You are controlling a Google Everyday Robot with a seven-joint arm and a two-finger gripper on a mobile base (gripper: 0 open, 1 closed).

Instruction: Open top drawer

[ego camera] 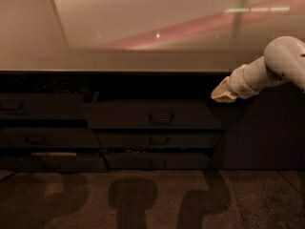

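Top drawer (124, 116) ajar beside end effector (223, 94)

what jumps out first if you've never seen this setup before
The pale robot arm reaching in from the right stands out most against the dark cabinet. Its hand is by the upper right corner of the top drawer. Next comes the glossy countertop above, streaked with a pink reflection.
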